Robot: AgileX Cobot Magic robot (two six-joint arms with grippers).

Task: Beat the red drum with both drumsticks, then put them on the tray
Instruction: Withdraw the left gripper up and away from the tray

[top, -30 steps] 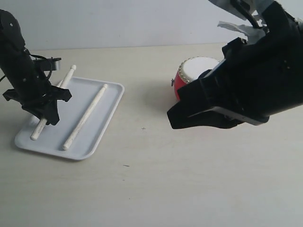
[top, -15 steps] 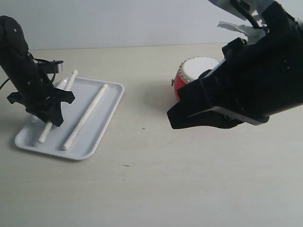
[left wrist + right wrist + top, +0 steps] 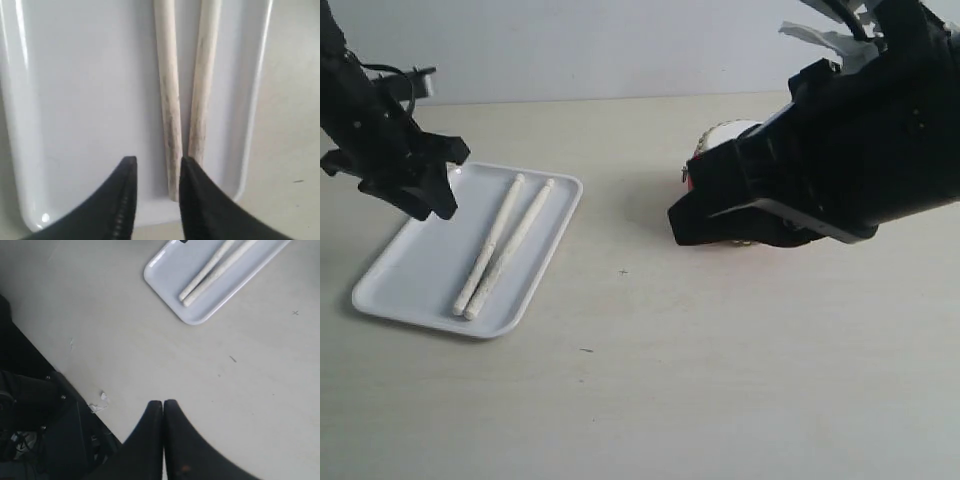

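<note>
left pincer [image 3: 156, 162] just released, risen clear | both drumsticks [image 3: 510, 248] side by side on tray [image 3: 410, 270] beneath it | right pincer [image 3: 163, 404] clenched, empty | task looks complete

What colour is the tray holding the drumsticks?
The tray is plain white; left wrist view shows it best.

The counter [image 3: 650, 400] is pale and smooth. It has a few tiny dark marks [image 3: 585, 350] on it. A plain white wall [image 3: 620, 45] stands behind.
</note>
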